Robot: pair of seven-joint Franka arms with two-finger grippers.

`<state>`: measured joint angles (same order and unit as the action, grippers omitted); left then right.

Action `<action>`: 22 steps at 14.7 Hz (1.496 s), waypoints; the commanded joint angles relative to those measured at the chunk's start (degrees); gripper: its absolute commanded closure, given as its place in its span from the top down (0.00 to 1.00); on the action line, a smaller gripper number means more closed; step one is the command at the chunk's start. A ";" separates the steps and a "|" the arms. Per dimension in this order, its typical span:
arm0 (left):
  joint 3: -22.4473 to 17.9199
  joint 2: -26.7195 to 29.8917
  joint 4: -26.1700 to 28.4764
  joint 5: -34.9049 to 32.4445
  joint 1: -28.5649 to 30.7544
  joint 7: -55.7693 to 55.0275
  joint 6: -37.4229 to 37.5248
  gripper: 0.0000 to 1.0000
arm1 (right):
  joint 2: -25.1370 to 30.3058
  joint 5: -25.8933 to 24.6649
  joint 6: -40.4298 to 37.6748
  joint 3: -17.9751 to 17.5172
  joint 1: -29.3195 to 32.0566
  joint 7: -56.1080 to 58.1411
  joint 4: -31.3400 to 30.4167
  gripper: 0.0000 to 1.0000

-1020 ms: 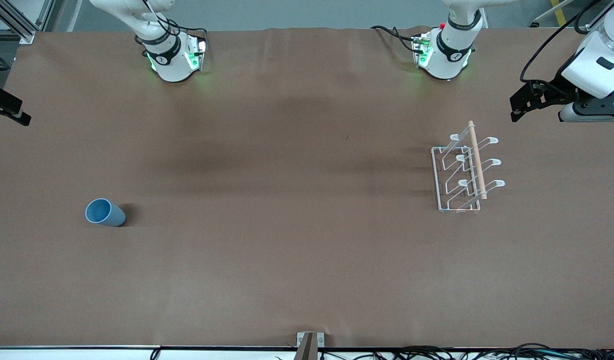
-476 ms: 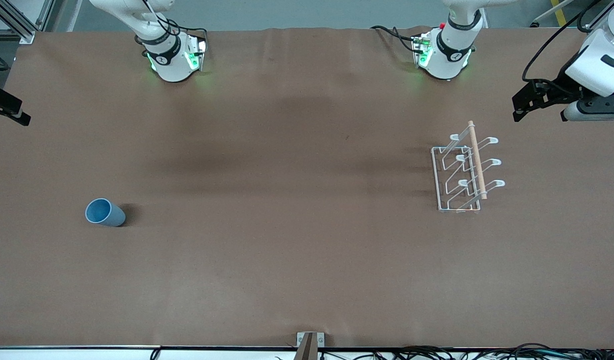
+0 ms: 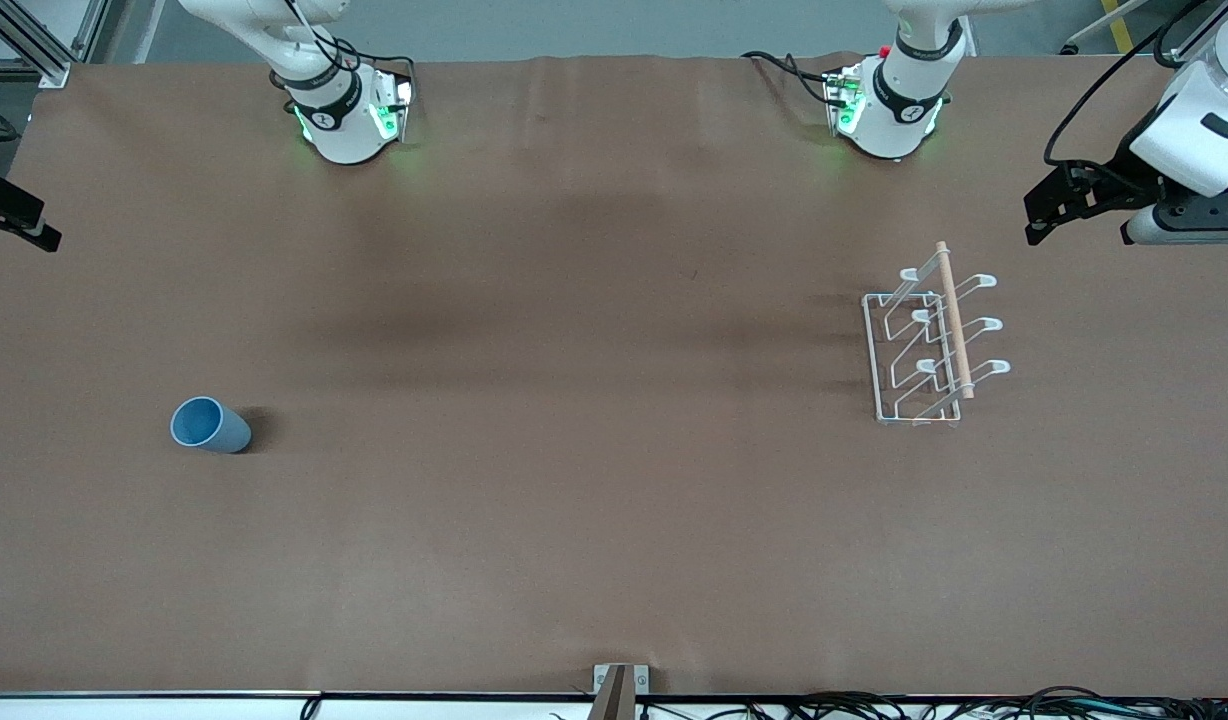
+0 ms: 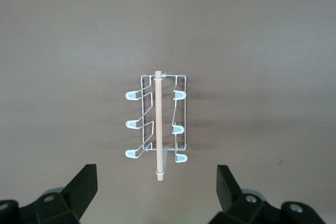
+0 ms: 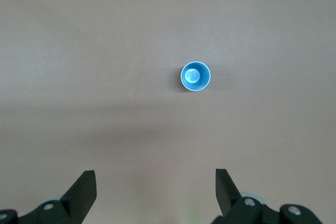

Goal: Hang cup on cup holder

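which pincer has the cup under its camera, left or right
The right pincer: its wrist view looks straight down into the blue cup. The left pincer, also open, has the cup holder in its wrist view instead.

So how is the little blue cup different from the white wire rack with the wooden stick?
The small light-blue plastic cup is solid and round; the white wire rack with a wooden dowel is an open frame with looped prongs. The cup stands toward the right arm's end of the table, the rack toward the left arm's end. The cup looks smaller and sits nearer the front camera. Both rest on the brown table, untouched, with nothing hung on the rack.
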<state>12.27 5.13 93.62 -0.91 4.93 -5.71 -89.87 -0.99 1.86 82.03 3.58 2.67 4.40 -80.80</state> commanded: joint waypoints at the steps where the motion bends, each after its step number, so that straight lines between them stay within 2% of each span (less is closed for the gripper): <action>1: 0.30 -0.65 -1.51 0.56 0.52 0.52 0.83 1.00 | -0.59 0.77 1.02 -0.06 1.19 0.26 0.47 0.99; 3: 0.30 -0.65 -1.42 0.64 0.44 0.52 0.83 1.00 | -0.68 0.95 2.85 -0.15 3.56 3.49 -1.80 0.98; 9: 0.30 -0.99 -1.60 0.64 0.52 0.61 1.45 1.00 | -2.51 1.12 14.98 -0.15 8.92 8.25 -12.88 0.99; 15: 0.30 -1.08 -2.03 2.04 0.61 0.52 1.45 1.00 | -14.46 1.04 24.91 -0.15 9.37 9.57 -13.77 0.98; 22: 0.30 -1.52 -2.48 2.14 0.35 0.44 1.62 1.00 | -25.98 1.21 35.64 -0.41 9.37 10.02 -13.77 0.89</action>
<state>12.25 4.44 93.01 0.64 4.97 -5.67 -89.57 -24.58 2.00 115.68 3.88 11.24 13.27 -95.15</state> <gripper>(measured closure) 0.000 0.079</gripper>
